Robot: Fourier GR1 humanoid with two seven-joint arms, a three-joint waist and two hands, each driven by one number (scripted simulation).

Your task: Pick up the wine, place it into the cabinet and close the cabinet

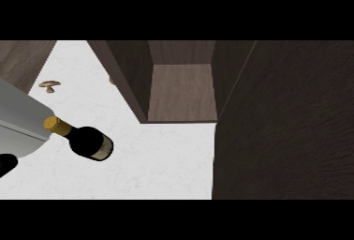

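The wine bottle (pixel 84 139) is dark with a gold cap and a pale label band. It shows left of centre over the white counter (pixel 159 164), cap pointing up-left and body down-right. Its cap end touches the edge of a grey object (pixel 21 122) that fills the far left. A small black part of my left hand (pixel 5 165) shows at the lower left edge, apart from the bottle; its grip is hidden. The cabinet (pixel 181 91) stands open at the top centre with a bare wooden shelf inside. My right hand does not show.
A wide dark cabinet door (pixel 283 126) stands open and covers the whole right side. The side wall angles along the cabinet's left. A small brown mushroom (pixel 50 85) lies on the counter at the upper left.
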